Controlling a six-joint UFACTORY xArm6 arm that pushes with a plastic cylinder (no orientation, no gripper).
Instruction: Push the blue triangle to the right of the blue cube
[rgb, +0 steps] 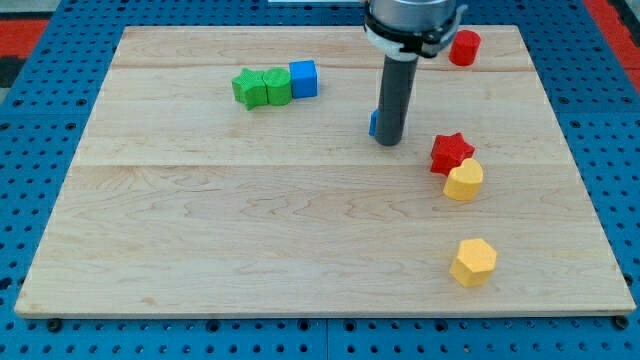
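Note:
The blue cube (303, 78) sits near the view's top, left of centre, touching a green block on its left. The blue triangle (373, 123) is to the right of and a little below the cube; only a thin blue sliver shows, as the rod hides most of it. My tip (388, 142) stands right against the triangle's right side, in front of it.
A green block (276, 87) and a green star (248, 87) line up left of the blue cube. A red cylinder (464, 47) is at the top right. A red star (451, 152) touches a yellow block (463, 181). A yellow hexagon (473, 262) lies lower right.

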